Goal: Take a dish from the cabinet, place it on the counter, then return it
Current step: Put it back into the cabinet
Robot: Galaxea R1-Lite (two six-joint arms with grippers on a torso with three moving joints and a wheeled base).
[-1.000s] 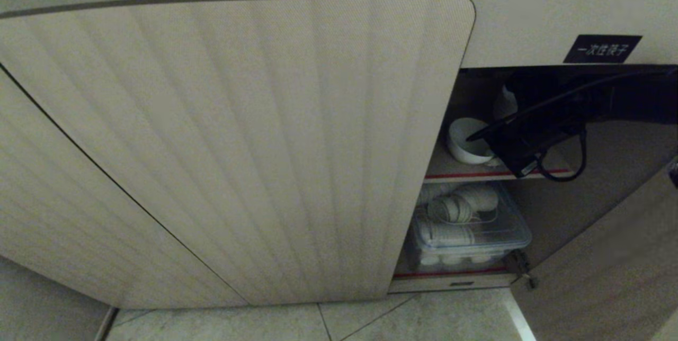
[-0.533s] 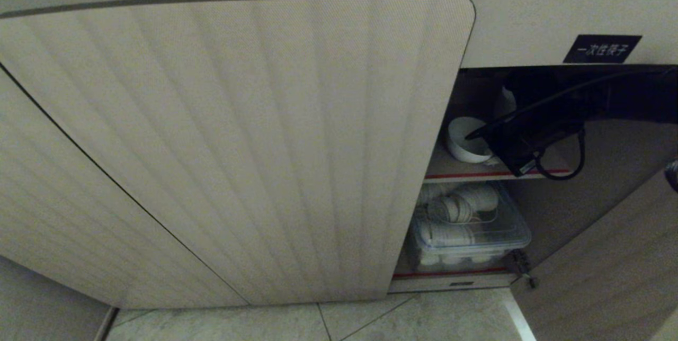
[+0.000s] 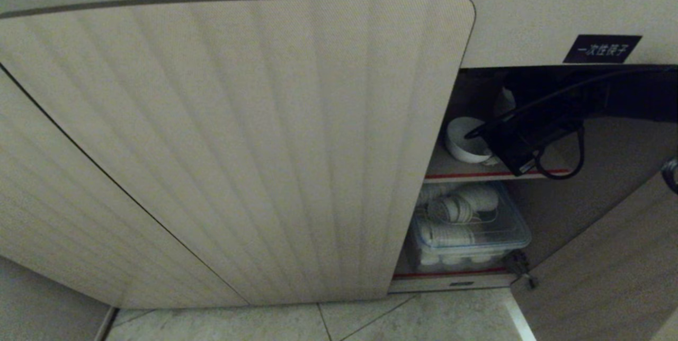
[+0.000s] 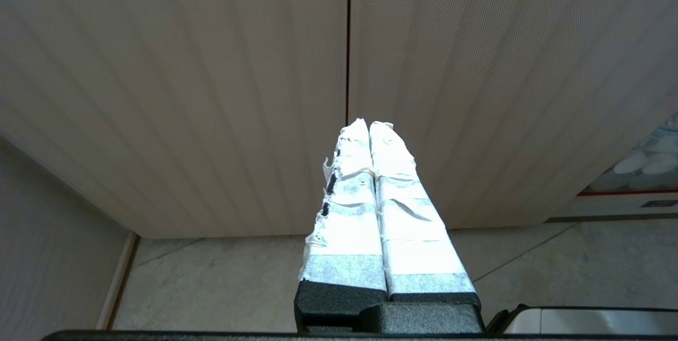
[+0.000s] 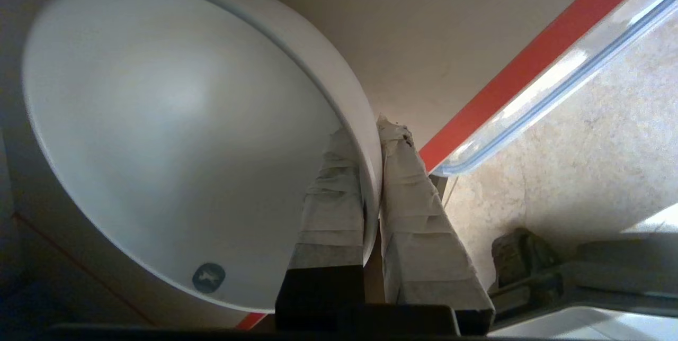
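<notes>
The cabinet [image 3: 529, 12] opening is narrow: the closed ribbed door [image 3: 238, 145] walls off its left side, and the swung-out door [image 3: 609, 256] flanks its right. On the red-edged shelf [image 3: 476, 174], the right hand [image 3: 484, 137], its taped fingers [image 5: 408, 208] clamped on the rim of the white bowl [image 3: 463, 145], and its dark arm fill most of the gap beside the door. Below the shelf, a clear lidded box [image 3: 471, 238] of stacked cups takes up nearly the whole lower compartment. The left hand [image 4: 369, 129] hangs before the closed doors with floor tiles [image 4: 212, 277] bare beneath.

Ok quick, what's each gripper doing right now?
Left gripper: shut, empty, parked facing the cabinet door.
Right gripper: shut on the dish rim, inside the cabinet.
</notes>
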